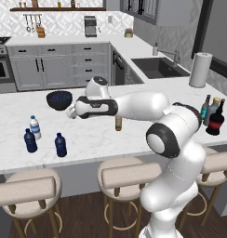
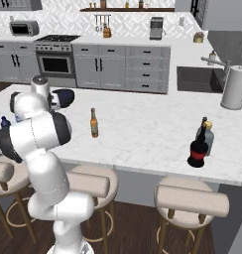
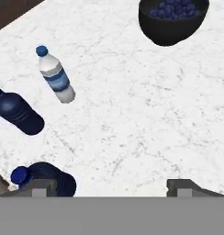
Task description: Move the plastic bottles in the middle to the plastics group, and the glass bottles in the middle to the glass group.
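- Currently the gripper (image 3: 113, 188) hangs over the left part of the marble counter (image 1: 96, 139); its finger tips (image 3: 41, 187) stand wide apart with only bare marble between them, so it is released and carries nothing
- Just beside the left tip stands a navy-blue plastic bottle (image 3: 44, 177), upright, apart from the tip as far as I can tell
- That bottle sits near the plastics group: the clear water bottle (image 3: 55, 76) and the second navy bottle (image 3: 17, 113); all three form a loose cluster at the counter's left front (image 1: 61, 144)
- Black bowl of blueberries (image 1: 58, 100) sits just beyond the hand, no part of the task
- Judgement: plastics look sorted
- Squat dark red-label bottle (image 2: 198, 151) stands at the far right, touching or nearly touching the grey-blue bottle with the tan cap (image 2: 209, 137); teal bottle (image 1: 206, 107) just behind them. That one looks sorted too
- Left over: slim amber bottle (image 2: 94, 123), alone mid-counter, upright, long axis vertical
- Key relation: the amber bottle (image 1: 118, 123) lies to the robot's right of the gripper, back along the forearm, between the hand and the glass group, well apart from both
- Next move, as I judge it: swing the hand right, approach side-on, close low on the amber body
- Risk: slim and tall, tips easily if nudged
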### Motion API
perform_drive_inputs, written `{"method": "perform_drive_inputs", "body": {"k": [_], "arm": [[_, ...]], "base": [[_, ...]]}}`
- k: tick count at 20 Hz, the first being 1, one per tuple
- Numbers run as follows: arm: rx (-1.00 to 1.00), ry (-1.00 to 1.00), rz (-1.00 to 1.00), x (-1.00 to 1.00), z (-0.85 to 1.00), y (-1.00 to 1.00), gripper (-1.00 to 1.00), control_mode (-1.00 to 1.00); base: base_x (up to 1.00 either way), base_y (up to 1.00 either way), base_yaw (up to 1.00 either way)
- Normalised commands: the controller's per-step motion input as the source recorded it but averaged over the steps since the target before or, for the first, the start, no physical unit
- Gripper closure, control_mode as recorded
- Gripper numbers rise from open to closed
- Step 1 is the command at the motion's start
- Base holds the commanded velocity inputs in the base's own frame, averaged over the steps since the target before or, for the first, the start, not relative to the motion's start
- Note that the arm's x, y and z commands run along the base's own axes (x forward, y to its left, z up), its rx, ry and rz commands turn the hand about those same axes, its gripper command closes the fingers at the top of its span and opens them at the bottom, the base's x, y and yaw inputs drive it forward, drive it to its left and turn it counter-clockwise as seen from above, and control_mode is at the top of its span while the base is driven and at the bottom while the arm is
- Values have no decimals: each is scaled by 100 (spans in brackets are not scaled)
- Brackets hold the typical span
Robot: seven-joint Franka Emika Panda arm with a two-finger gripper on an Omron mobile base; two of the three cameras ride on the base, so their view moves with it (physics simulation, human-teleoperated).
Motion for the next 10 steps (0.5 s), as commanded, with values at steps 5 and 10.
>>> {"method": "perform_drive_inputs", "body": {"k": [5,10], "arm": [[2,1,-25,-3,1,-100,-100,-100],[0,12,-32,0,0,-100,-100,-100]], "base": [[0,0,0],[0,0,0]]}}
